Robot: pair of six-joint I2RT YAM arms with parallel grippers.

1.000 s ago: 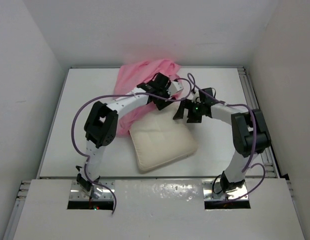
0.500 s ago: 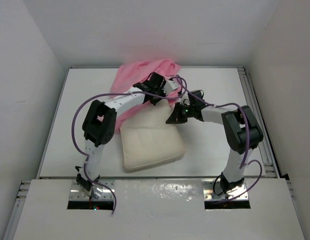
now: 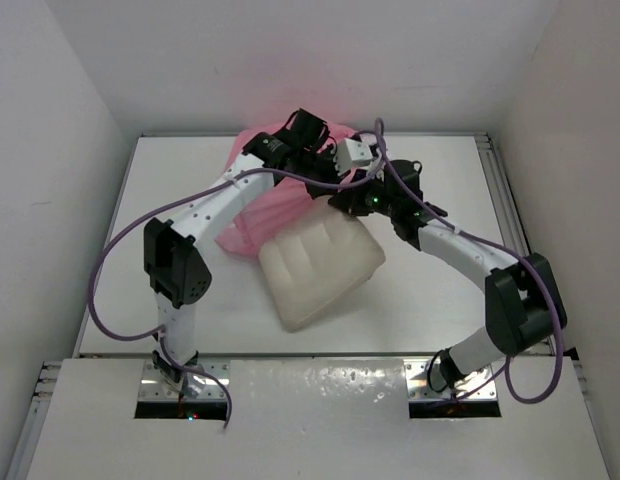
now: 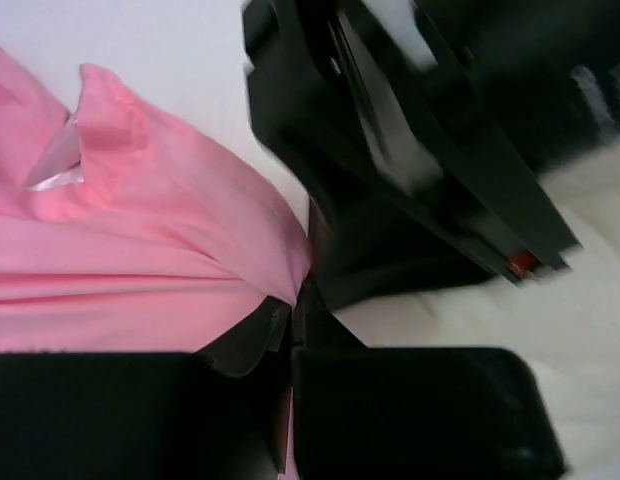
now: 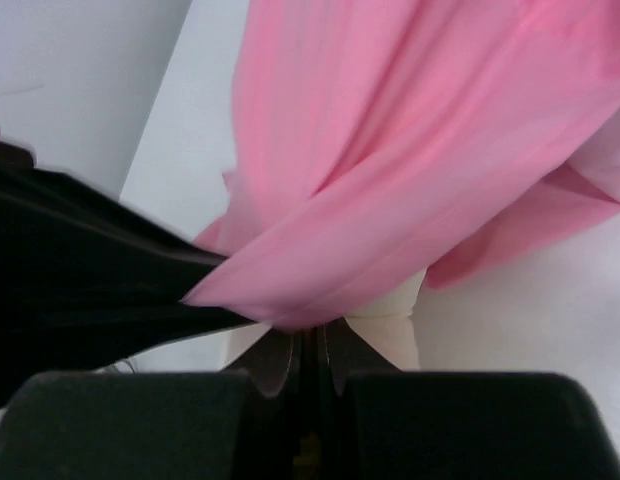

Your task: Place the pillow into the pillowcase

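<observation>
Your left gripper [image 4: 290, 300] and right gripper [image 5: 308, 335] each clamp a fold of the pillowcase [image 3: 252, 205], yet the pillow [image 3: 320, 265] lies just in front, almost wholly outside, so nearly all the stuffing remains.

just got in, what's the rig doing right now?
Both arms are working the pink pillowcase at the far side of the table. The left tool and the right tool are each shut on a fold of its fabric, close together. The cream pillow lies just in front of them, almost all of it uncovered, so it is not in the case yet.
</observation>
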